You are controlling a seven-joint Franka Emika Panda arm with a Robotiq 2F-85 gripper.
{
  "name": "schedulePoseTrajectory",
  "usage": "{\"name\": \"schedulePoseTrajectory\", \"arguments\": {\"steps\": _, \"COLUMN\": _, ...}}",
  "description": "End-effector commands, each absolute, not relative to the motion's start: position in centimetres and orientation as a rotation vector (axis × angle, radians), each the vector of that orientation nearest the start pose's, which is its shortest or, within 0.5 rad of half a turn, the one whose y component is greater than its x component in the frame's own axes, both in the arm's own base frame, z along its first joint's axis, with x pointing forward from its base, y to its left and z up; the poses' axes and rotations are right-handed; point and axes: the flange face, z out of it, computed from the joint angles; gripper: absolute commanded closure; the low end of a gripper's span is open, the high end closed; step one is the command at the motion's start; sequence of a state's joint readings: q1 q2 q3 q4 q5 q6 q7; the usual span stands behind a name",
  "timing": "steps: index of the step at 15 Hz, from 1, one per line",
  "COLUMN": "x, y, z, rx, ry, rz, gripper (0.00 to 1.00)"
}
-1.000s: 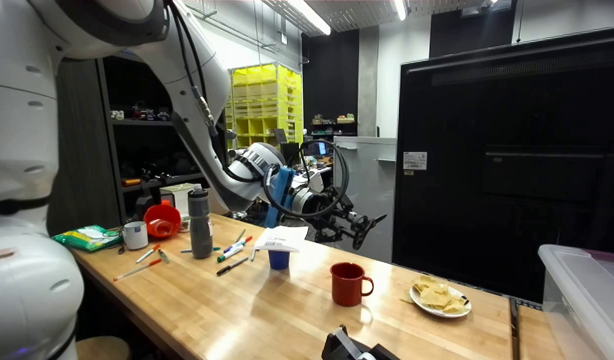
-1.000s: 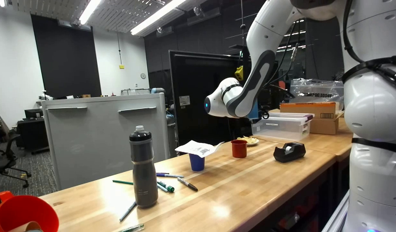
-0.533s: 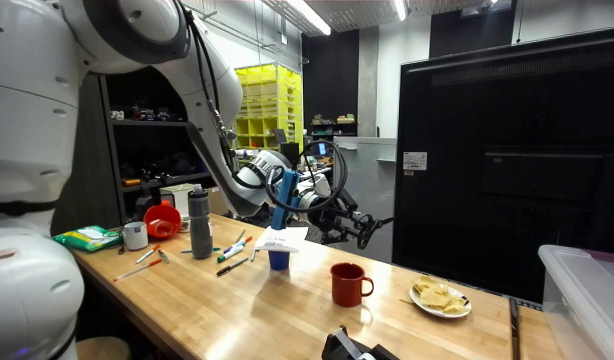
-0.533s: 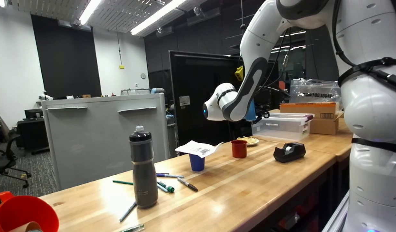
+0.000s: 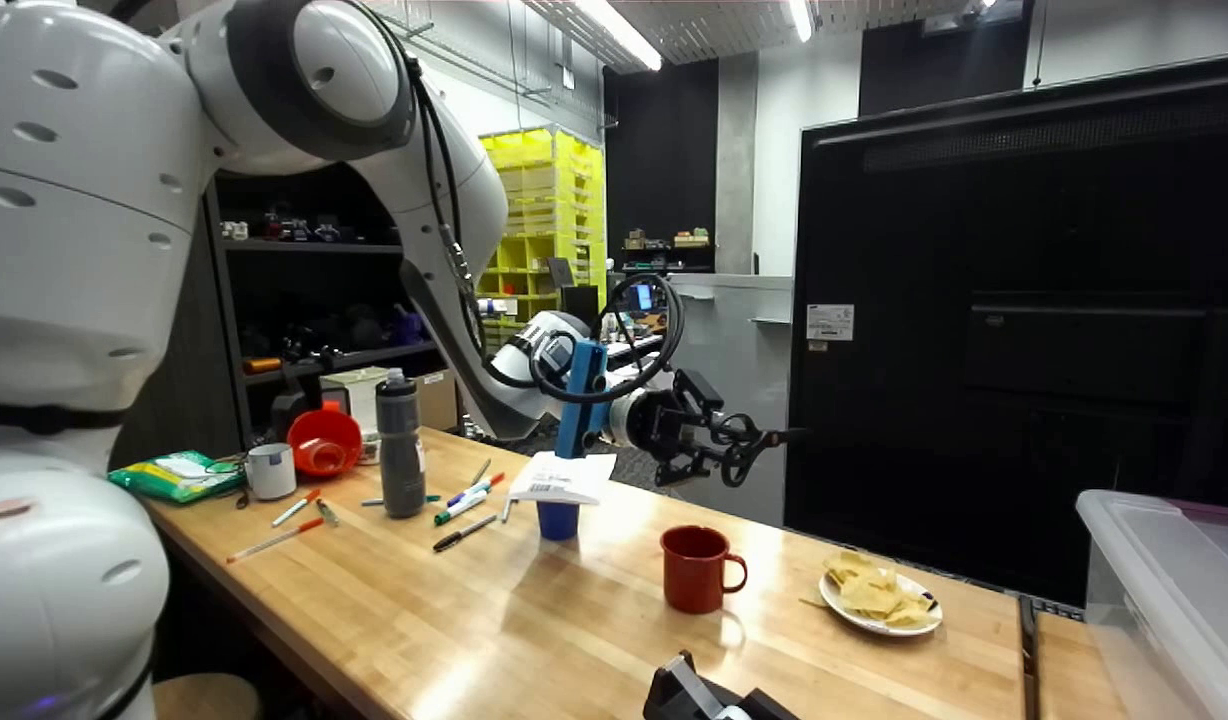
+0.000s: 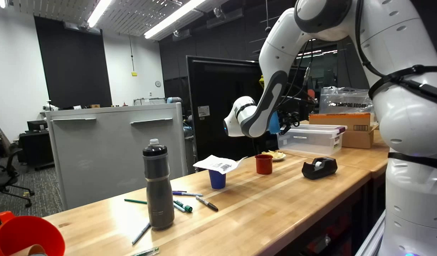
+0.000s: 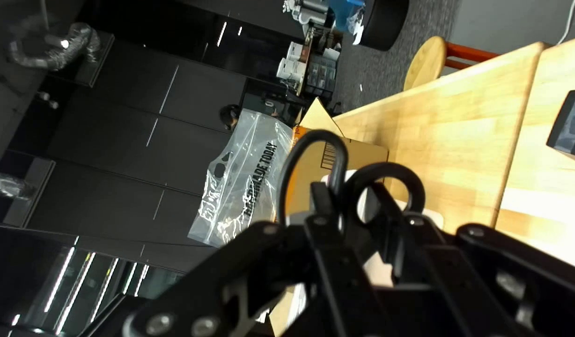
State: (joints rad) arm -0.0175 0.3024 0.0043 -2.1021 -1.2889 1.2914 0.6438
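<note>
The end effector point(image 5: 750, 443) is shown raised above the level of the table point(image 5: 404, 610), its fingers closed on a slender dark object point(image 5: 776, 437). The free end of this object is seen to project beyond the looped fingertips in an exterior view; its kind cannot be told, as its outline is partly lost against the large black panel point(image 5: 1034, 250) behind. In the wrist view the two fingertips point(image 7: 391, 169) are seen close together, and the grip between them is largely obscured.

On the table, a red mug point(image 5: 692, 575) is stood upright, with a white plate point(image 5: 871, 622) of chips point(image 5: 867, 588) placed near it. A blue cup point(image 5: 558, 522) is stood apart from the mug, its mouth covered by a white printed sheet point(image 5: 564, 475). Pens point(image 5: 464, 505) are scattered between the cup and an upright grey bottle point(image 5: 401, 470). In an exterior view, a black tape dispenser point(image 6: 319, 169) is shown, with a clear plastic box point(image 6: 307, 142) set beyond it, beside a cardboard box point(image 6: 357, 138).
</note>
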Motion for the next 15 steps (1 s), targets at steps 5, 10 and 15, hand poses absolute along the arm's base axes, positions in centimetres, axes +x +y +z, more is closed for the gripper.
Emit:
{"name": "schedulePoseTrajectory", "arguments": {"steps": 5, "x": 51.52, "y": -13.01, "z": 31.10, "rx": 1.523, "ry": -0.125, "rz": -0.559, "gripper": 0.94}}
{"name": "schedulePoseTrajectory", "arguments": {"steps": 10, "x": 51.72, "y": -13.40, "z": 31.33, "rx": 1.420, "ry": -0.205, "rz": -0.591, "gripper": 0.94}}
{"name": "schedulePoseTrajectory", "arguments": {"steps": 15, "x": 51.66, "y": -13.73, "z": 31.74, "rx": 1.287, "ry": -0.243, "rz": -0.647, "gripper": 0.94}}
